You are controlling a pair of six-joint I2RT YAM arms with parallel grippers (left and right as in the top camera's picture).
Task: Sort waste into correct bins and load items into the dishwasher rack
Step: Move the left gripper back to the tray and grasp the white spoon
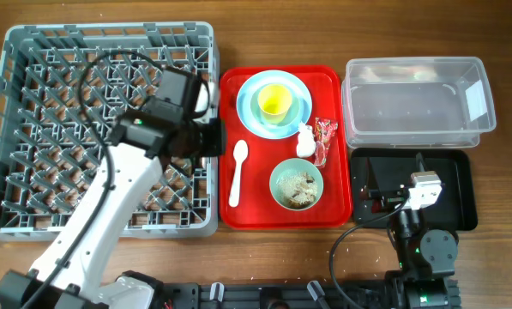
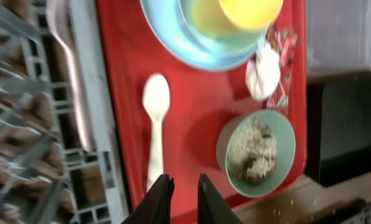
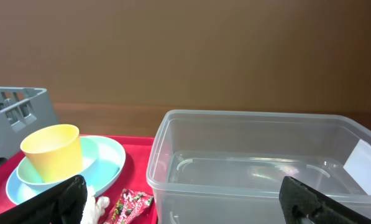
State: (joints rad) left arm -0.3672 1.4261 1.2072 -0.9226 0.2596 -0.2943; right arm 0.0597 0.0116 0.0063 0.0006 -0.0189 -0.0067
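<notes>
On the red tray, the pale blue plate (image 1: 249, 93) carries a mint bowl (image 1: 295, 113) with the yellow cup (image 1: 275, 100) in it. The white spoon (image 1: 238, 172) lies beside a second bowl (image 1: 278, 184) holding beige crumbs (image 1: 300, 185). The tissue wad (image 1: 305, 142) and red wrapper (image 1: 325, 136) sit between them. My left gripper (image 2: 185, 202) hovers over the tray's left edge near the spoon (image 2: 155, 106), almost shut and with nothing in it. My right gripper (image 3: 188, 208) stands wide open above the black tray (image 1: 461, 184), facing the clear tub (image 3: 253, 155).
The grey dishwasher rack (image 1: 7, 129) fills the left side, with my left arm reaching across it. A pale long utensil (image 2: 73, 93) lies along the rack's right wall. The red tray (image 1: 337, 206) sits between the rack and the clear tub (image 1: 418, 103).
</notes>
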